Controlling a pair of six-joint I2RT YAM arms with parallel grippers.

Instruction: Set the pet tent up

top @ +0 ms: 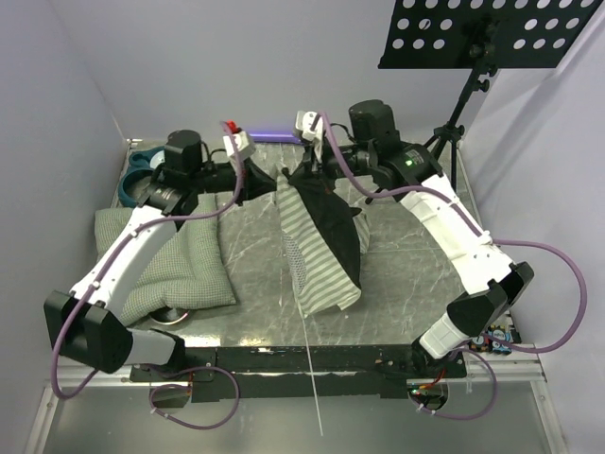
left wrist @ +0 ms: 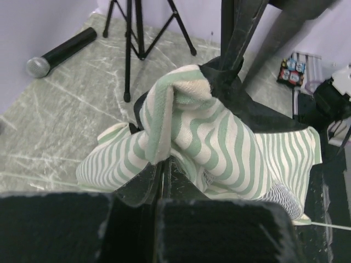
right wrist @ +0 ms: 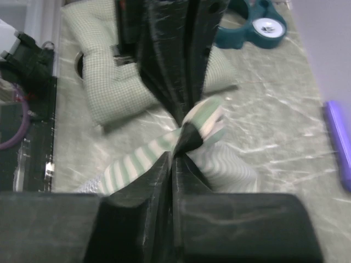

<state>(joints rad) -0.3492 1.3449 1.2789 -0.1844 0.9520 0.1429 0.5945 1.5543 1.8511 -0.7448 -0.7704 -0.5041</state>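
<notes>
The pet tent (top: 321,248), green-and-white striped with black lining, hangs bunched over the middle of the table, held up by both grippers at its top edge. My left gripper (top: 271,183) is shut on a striped fold (left wrist: 181,109), with the fingertips (left wrist: 163,161) pinched tight. My right gripper (top: 315,172) pinches a black-lined corner (right wrist: 189,134) between nearly closed jaws (right wrist: 178,148); that view is blurred. A white mesh patch (top: 297,255) shows on the tent's left side. A thin white pole (top: 310,369) runs from the tent past the table's near edge.
A green-checked cushion (top: 180,255) lies at the left under the left arm. A teal object (top: 137,175) sits at the far left corner. A black music stand (top: 492,33) on a tripod stands far right, with a microphone (left wrist: 60,52) lying near it.
</notes>
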